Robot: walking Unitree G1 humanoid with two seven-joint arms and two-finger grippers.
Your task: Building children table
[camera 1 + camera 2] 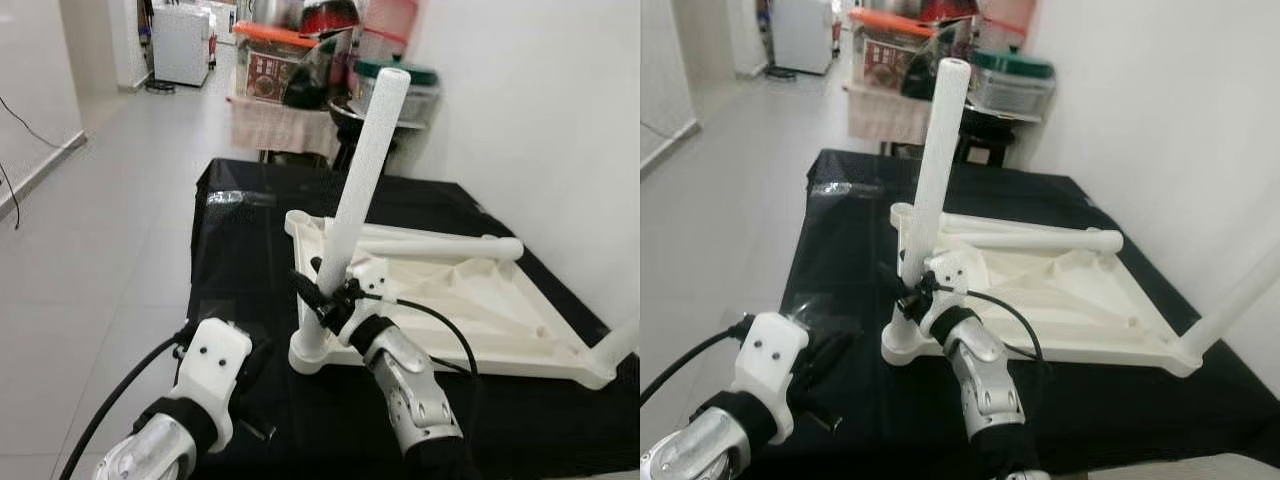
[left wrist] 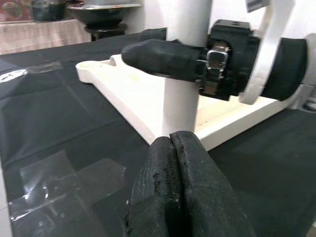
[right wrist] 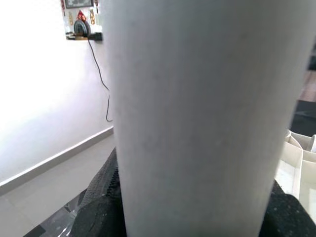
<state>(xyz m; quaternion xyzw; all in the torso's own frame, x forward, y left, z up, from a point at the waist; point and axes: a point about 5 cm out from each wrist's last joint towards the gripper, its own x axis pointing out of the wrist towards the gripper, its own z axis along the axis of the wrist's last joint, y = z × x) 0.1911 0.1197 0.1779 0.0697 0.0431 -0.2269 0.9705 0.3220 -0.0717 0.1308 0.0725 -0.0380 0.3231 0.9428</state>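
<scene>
So the white table leg [image 1: 362,190] is standing in the corner socket of the upside-down white tabletop [image 1: 470,300], leaning a bit away from the robot toward the shelf end of the room. The right gripper [image 1: 322,292] is clamping it low down, just above the socket, with a black finger wrapping each side of the tube. In the right wrist view the leg [image 3: 197,118] is sitting right between the two pads [image 3: 101,197], pressed against both.

The left gripper [image 2: 173,187] is sitting just beside that same corner, on the robot's side of it, with its two fingers pressed together and nothing between them. It's hovering low over the black cloth [image 1: 240,230], not touching the leg as far as I can tell.

A second leg [image 1: 440,247] is lying flat across the tabletop on the far side of the right gripper, and a third one [image 1: 1235,295] is sticking up at an angle from the corner over on the right.

There's some clear tape [image 2: 64,182] stuck on the cloth near the left gripper. Behind the table, a cluttered shelf [image 1: 320,70] with boxes and containers; there's print on one box but I can't read any of it.
</scene>
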